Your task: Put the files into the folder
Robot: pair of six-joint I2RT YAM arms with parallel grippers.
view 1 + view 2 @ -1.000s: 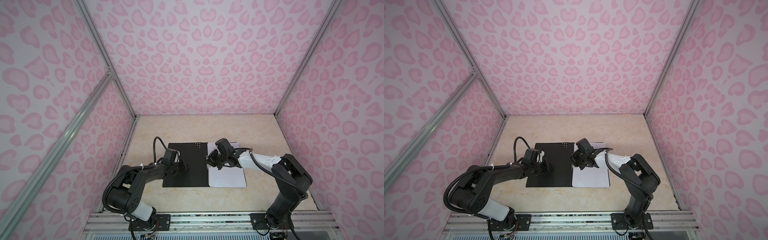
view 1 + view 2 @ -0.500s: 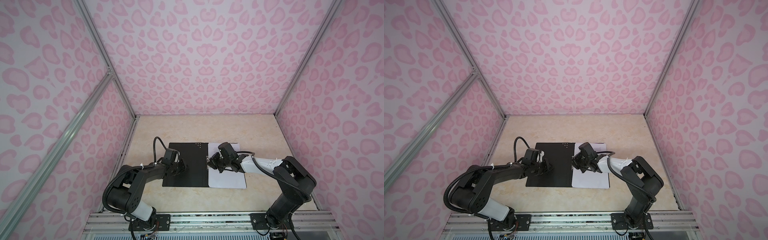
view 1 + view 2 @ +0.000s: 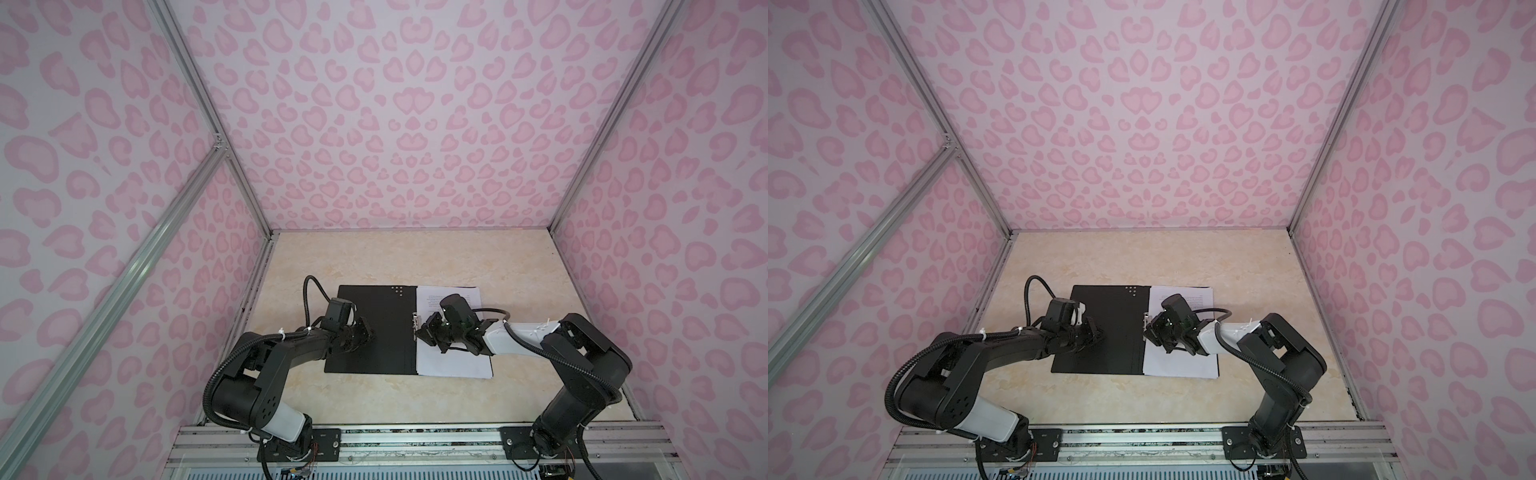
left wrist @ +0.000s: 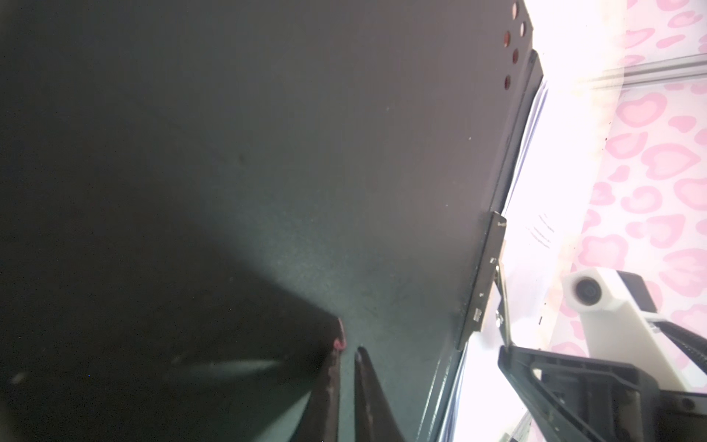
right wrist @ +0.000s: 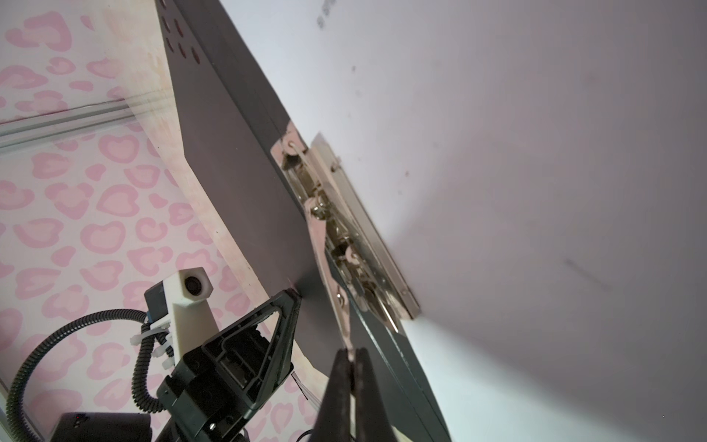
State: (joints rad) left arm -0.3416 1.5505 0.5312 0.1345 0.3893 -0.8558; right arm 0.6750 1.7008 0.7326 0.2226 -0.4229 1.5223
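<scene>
Right tool: shifted a little along the spine toward the table's near edge since a second ago. Its jaws have drawn fully together.
Grip, right: in the right wrist view the tool is clamped on the tip of the clip lever. The thin metal strip slants up from its hinge to the fingertips.
Left tool: position unchanged. Its tip rests on the folder's left inner cover. In the left wrist view the fingers are all but together, with only a slit between them and nothing in it.
Folder: open flat on the table, black inside up, in both top views. A small cluster of holes marks the far corner of the left cover.
Metal spine clip: mounted along the spine between the two halves. Its plate lies against the sheets' spine-side edge.
Files: a white stack on the folder's right half, square to the spine, with fine print at the far end. Whether the sheets sit under the clip's plate cannot be told.
</scene>
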